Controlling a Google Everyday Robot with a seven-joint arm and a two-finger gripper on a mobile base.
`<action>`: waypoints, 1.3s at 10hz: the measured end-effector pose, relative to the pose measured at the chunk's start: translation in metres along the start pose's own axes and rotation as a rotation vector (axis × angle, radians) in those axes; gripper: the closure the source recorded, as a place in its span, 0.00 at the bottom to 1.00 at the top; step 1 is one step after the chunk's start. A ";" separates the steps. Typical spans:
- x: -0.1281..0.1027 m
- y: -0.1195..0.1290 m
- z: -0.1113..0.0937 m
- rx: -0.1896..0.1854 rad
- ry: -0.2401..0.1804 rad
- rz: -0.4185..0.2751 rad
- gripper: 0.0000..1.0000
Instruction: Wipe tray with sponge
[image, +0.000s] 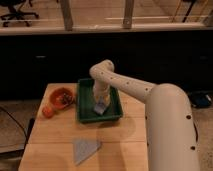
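Observation:
The dark green tray (86, 114) lies on the wooden table, near its back edge. My arm curves in from the lower right and comes down into the tray from above. My gripper (100, 104) points down over the tray's middle and is shut on the small pale grey-blue sponge (100, 108). The sponge rests against the tray floor, slightly toward the front wall. The wrist hides the back part of the tray floor.
A round orange bowl (61, 96) stands just left of the tray, with a small orange ball (48, 111) in front of it. A flat grey triangular cloth (85, 149) lies on the table's (50, 135) near part. Dark cabinets stand behind the table.

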 end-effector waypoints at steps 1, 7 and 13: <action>0.009 -0.006 0.000 0.000 0.000 0.013 1.00; -0.045 -0.040 0.015 -0.009 -0.040 -0.137 1.00; -0.031 0.024 0.009 0.011 -0.021 -0.048 1.00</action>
